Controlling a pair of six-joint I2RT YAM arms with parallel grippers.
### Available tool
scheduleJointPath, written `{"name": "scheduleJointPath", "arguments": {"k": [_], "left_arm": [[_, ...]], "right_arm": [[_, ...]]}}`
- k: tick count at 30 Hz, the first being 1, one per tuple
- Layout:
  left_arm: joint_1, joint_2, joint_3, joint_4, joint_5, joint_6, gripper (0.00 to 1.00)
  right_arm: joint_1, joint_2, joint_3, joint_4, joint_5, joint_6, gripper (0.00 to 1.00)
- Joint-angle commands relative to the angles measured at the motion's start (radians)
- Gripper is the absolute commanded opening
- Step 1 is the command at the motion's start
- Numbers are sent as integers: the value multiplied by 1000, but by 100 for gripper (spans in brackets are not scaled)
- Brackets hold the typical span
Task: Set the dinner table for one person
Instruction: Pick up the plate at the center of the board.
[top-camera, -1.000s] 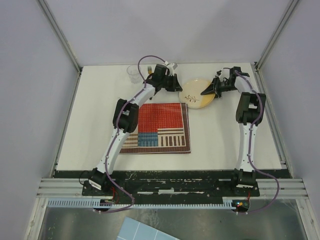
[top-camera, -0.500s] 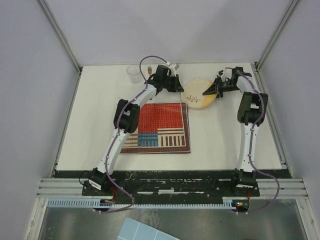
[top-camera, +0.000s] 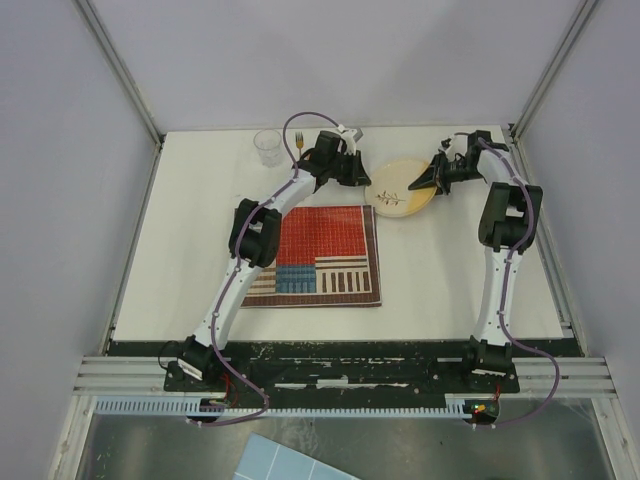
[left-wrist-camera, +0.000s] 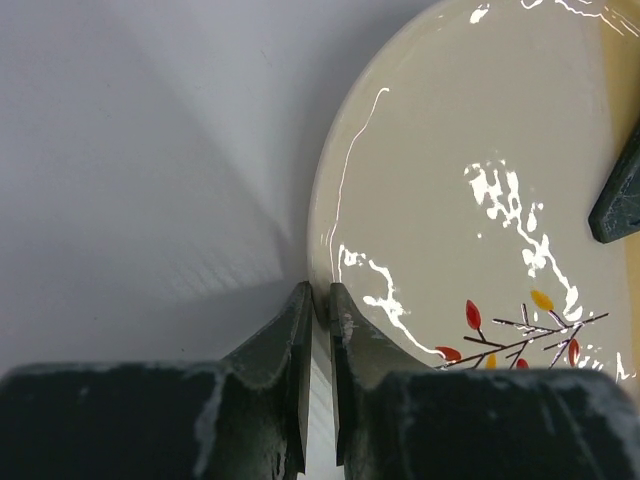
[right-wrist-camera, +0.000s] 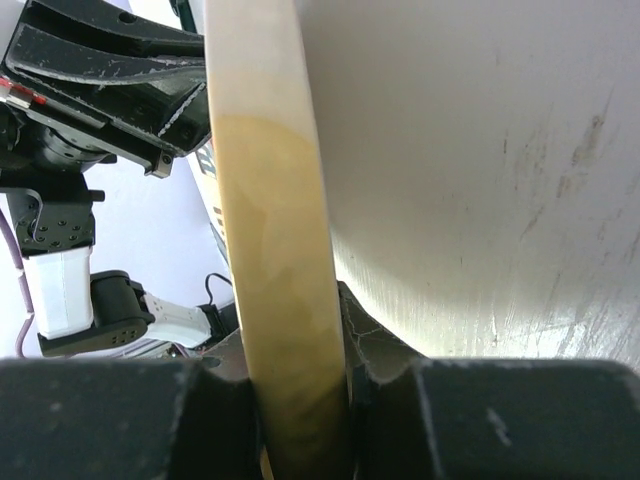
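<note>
The left fingers are seen clamped on the rim of the plate, with only the thin edge pinched between their tips. The right fingers are likewise closed on the opposite rim, which is seated deeper between them. On the plate the two grips are placed at about nine o'clock and three o'clock. The plate itself is held at the far side of the bench, at about one o'clock from the striped placemat and just beyond its corner. Whether the plate is clear of the bench cannot be told. A glass is stood well apart, at eleven o'clock from the placemat. The main risk is judged to be the shallow left pinch: the glazed rim could be lost if the arms are not moved together, and the plate would be tipped or dropped. The placemat corner could also be rucked if the plate is dragged low across it.
</note>
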Motion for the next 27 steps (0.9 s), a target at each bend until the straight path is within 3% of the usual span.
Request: {"name": "scheduleJointPath", "arguments": {"k": [1, 23, 27], "left_arm": [[-27, -52, 0, -68, 78, 30, 17], [54, -103, -55, -47, 111, -2, 18], [78, -112, -57, -38, 138, -15, 23]], "right_arm": [[-22, -78, 33, 128, 140, 44, 2], [-57, -144, -30, 186, 86, 103, 2], [-57, -148, -30, 182, 65, 110, 2]]}}
